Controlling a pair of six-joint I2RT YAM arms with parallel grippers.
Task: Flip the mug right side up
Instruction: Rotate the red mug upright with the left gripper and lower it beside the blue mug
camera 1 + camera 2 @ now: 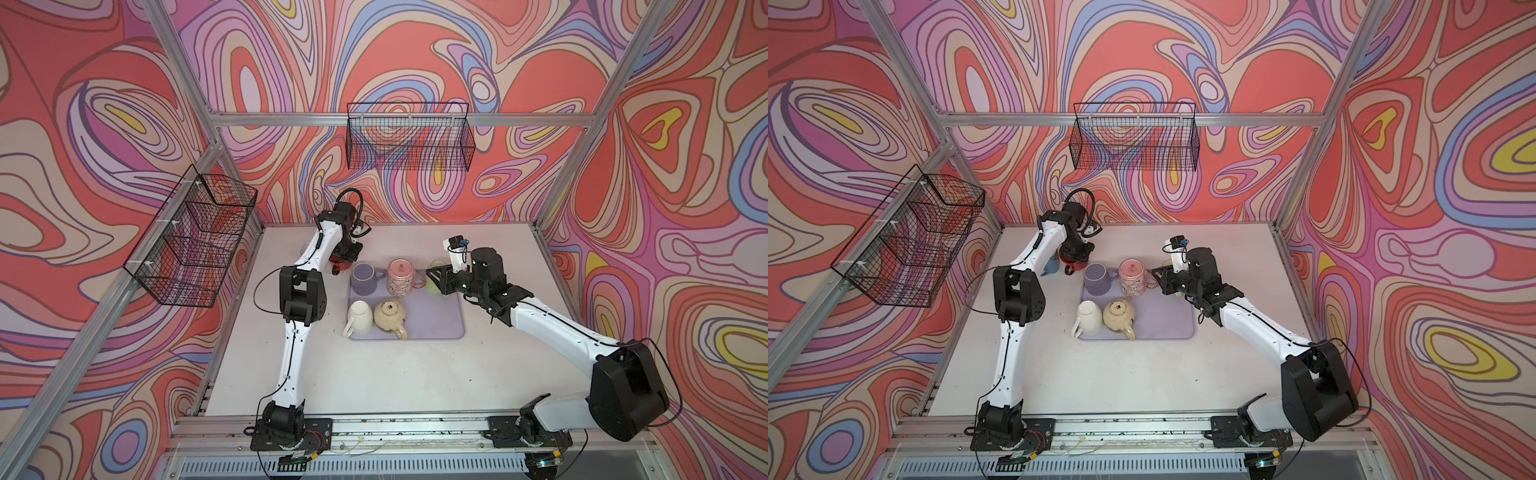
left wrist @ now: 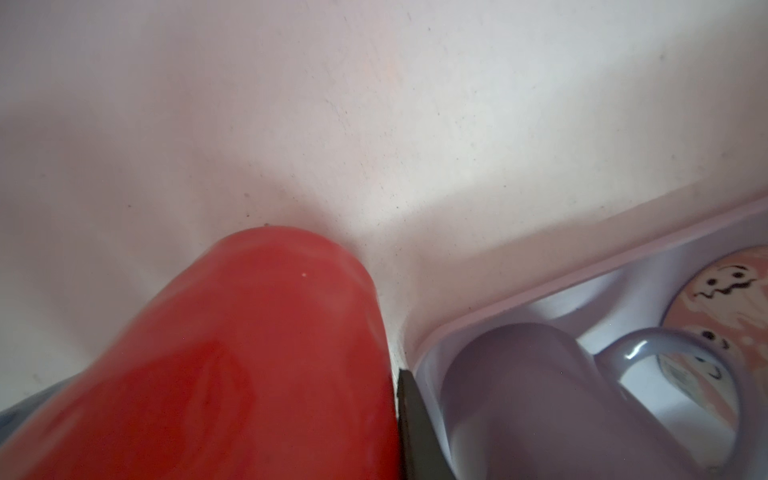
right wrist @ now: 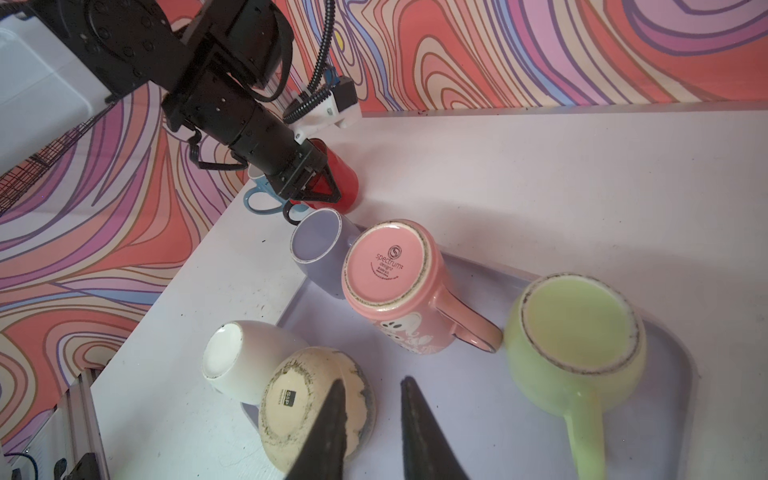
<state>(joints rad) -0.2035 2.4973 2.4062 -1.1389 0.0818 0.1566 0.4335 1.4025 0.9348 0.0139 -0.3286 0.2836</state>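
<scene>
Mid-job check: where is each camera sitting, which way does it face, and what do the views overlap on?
Both top views: high over the arms' bases, looking down on the table, tray and both whole arms.
Left wrist: low over the table, tight on the red mug; one black finger shows.
Right wrist: above the tray, facing across it toward the left gripper; the right gripper shows open and empty.
Shared: both wrist views catch the red mug, purple mug and pink mug.

White table (image 1: pixel 374 374) bears a lilac tray (image 3: pixel 478 395), with red mug (image 3: pixel 347 183) and blue mug (image 3: pixel 261 187) just beside it
</scene>
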